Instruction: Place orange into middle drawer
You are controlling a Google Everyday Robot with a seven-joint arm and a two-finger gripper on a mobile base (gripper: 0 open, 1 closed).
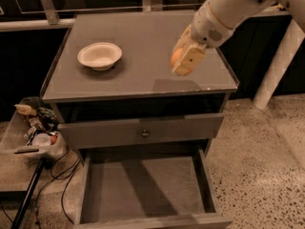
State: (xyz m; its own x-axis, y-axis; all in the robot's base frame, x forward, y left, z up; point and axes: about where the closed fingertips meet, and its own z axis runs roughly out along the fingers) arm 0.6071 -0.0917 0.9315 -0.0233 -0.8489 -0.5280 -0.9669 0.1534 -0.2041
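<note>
My gripper (183, 58) hangs from the white arm at the upper right, above the right part of the cabinet top (143, 46). It is shut on the orange (175, 57), whose skin shows between the cream fingers, lifted off the surface. The middle drawer (147, 187) stands pulled open at the bottom of the view, a wide grey box with a bare floor. It lies below and toward the front-left of the gripper.
A shallow white bowl (99, 56) sits on the left of the cabinet top. The closed grey drawer front with a small round knob (144, 133) is above the open drawer. A low stand with clutter (35, 128) and cables is at the left. Speckled floor lies to the right.
</note>
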